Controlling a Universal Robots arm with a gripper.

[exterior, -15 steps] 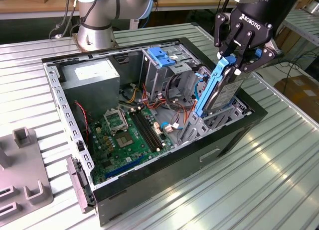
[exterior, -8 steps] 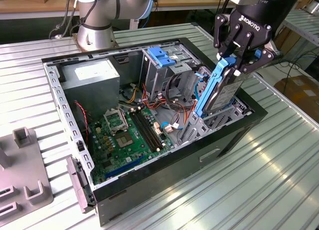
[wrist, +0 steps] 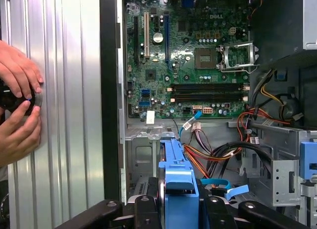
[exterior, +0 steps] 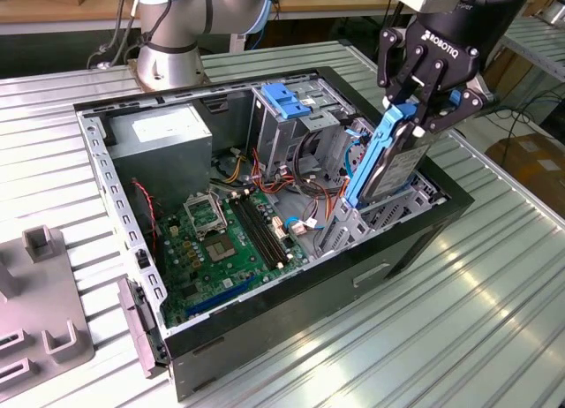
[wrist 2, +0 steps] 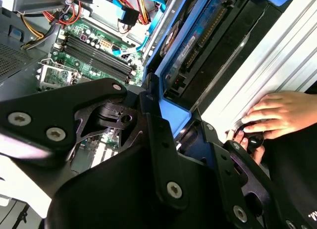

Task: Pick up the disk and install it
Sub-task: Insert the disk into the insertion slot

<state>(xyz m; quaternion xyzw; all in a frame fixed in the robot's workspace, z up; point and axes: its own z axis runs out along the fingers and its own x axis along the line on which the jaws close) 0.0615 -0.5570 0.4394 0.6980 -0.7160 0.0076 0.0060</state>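
Observation:
The disk (exterior: 395, 165) is a silver-grey drive in a light-blue bracket (exterior: 374, 156). It hangs steeply tilted, with its lower end down at the drive bay (exterior: 408, 205) at the exterior view's right end of the open computer case (exterior: 265, 315). My gripper (exterior: 415, 106) is shut on the disk's upper end, one black finger on each side of the bracket. In the first wrist view the blue bracket (wrist: 176, 175) runs out between the fingers (wrist: 146, 210). In the second wrist view the disk (wrist 2: 198, 36) points into the case beyond my gripper (wrist 2: 174, 127).
The case holds a green motherboard (exterior: 221, 240), a grey power supply box (exterior: 168, 147), a metal cage with a blue handle (exterior: 284, 101) and loose cables (exterior: 331, 174). A person's hands (wrist: 17, 105) rest on the ribbed table (exterior: 459, 328). A grey fixture (exterior: 40, 311) lies at the exterior view's left.

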